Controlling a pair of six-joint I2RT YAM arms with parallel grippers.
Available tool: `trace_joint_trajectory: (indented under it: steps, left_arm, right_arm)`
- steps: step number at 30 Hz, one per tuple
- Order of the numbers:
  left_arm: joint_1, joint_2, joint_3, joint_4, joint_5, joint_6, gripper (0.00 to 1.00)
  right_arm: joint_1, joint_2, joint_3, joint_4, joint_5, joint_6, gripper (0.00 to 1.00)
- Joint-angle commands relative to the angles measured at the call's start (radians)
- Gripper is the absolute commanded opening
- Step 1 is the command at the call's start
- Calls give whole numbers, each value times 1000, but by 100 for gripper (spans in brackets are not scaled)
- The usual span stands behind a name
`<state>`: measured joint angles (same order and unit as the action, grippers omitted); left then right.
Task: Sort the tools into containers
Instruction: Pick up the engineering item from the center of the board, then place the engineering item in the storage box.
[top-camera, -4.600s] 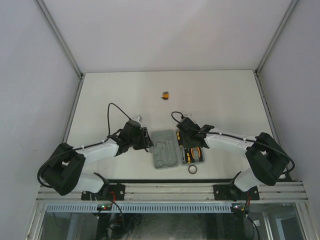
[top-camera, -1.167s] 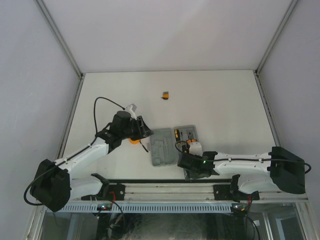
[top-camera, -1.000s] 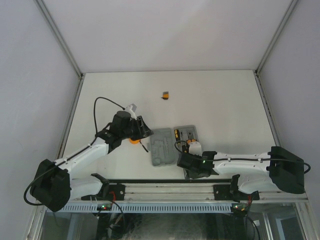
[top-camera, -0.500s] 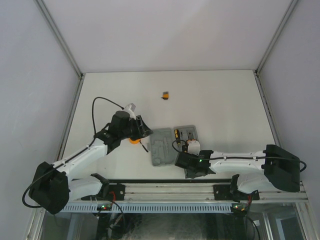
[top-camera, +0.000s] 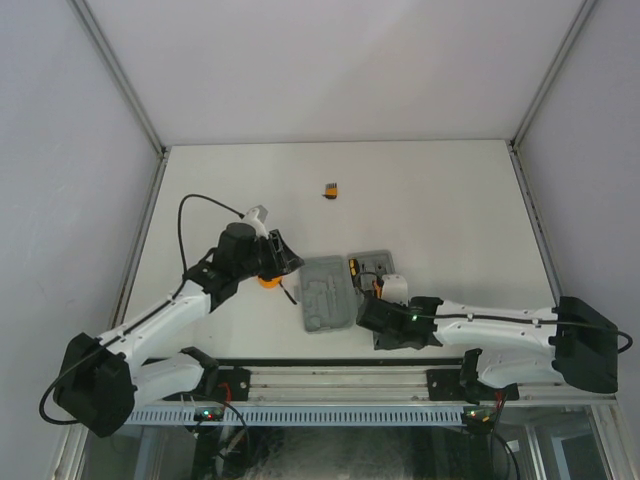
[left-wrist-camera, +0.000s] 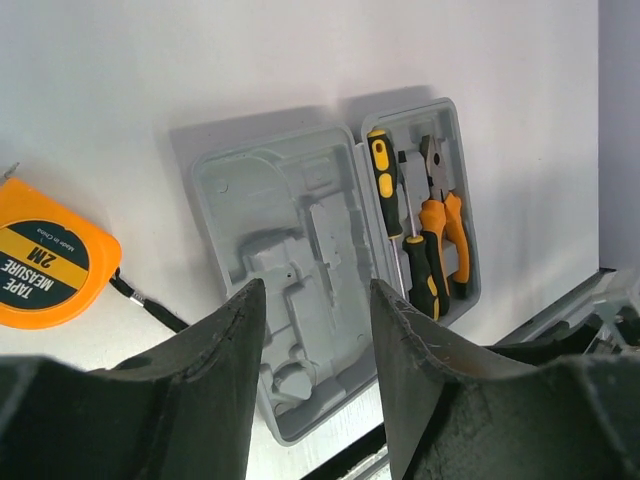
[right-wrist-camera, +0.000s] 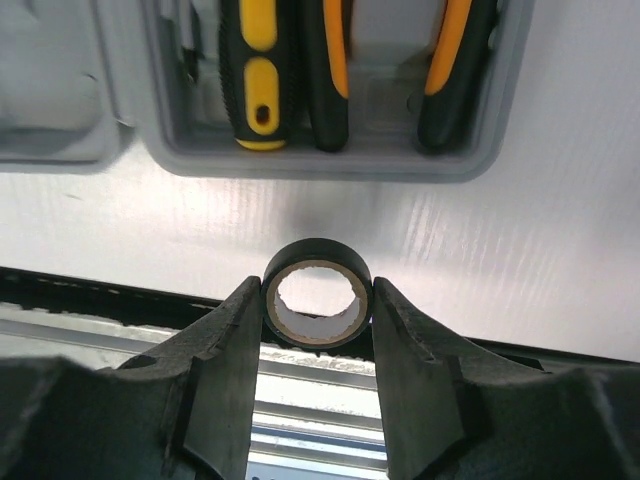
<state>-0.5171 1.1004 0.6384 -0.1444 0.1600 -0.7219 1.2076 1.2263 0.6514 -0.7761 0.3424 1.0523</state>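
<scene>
Right claw (right-wrist-camera: 318, 300) clamped on the black ring's (right-wrist-camera: 317, 250) curved sides right at the bench (right-wrist-camera: 560, 270) edge, left claw (left-wrist-camera: 315, 300) apart, empty; any slip and it likely rolls off.

Count: 2 screwdrivers (left-wrist-camera: 385, 190), 1 pliers (left-wrist-camera: 445, 235), 1 tape measure (left-wrist-camera: 45, 268), 1 black ring (right-wrist-camera: 317, 306), 1 small block (top-camera: 329, 189), 1 grey case (left-wrist-camera: 240, 200).
</scene>
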Motion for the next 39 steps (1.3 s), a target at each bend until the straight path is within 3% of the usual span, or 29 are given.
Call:
trace_joint_trajectory:
  steps: [1,10,16,32,36,39]
  left_arm:
    - [6,-52,-22,9,-19,30,51]
    - [26,-137,-75,-20,-47,15,51]
    - [143,-221,-116,-56,-14,15,52]
    - [213,-263,-153,-90,1,29,53]
    - [214,-262,-154,-90,7,29,53]
    - [214,-263,-158,-87,6,25,53]
  right_arm:
    - [-37,-57,80,38,40,-73,34]
    - [-95,86,309,140,2,-240,32]
    - [-93,250,439,192,-45,-304,31]
    - [-45,501,525,288,-158,-300,31]
    - [-43,522,536,289,-173,-304,36]
    - [-43,520,540,278,-175,-307,51]
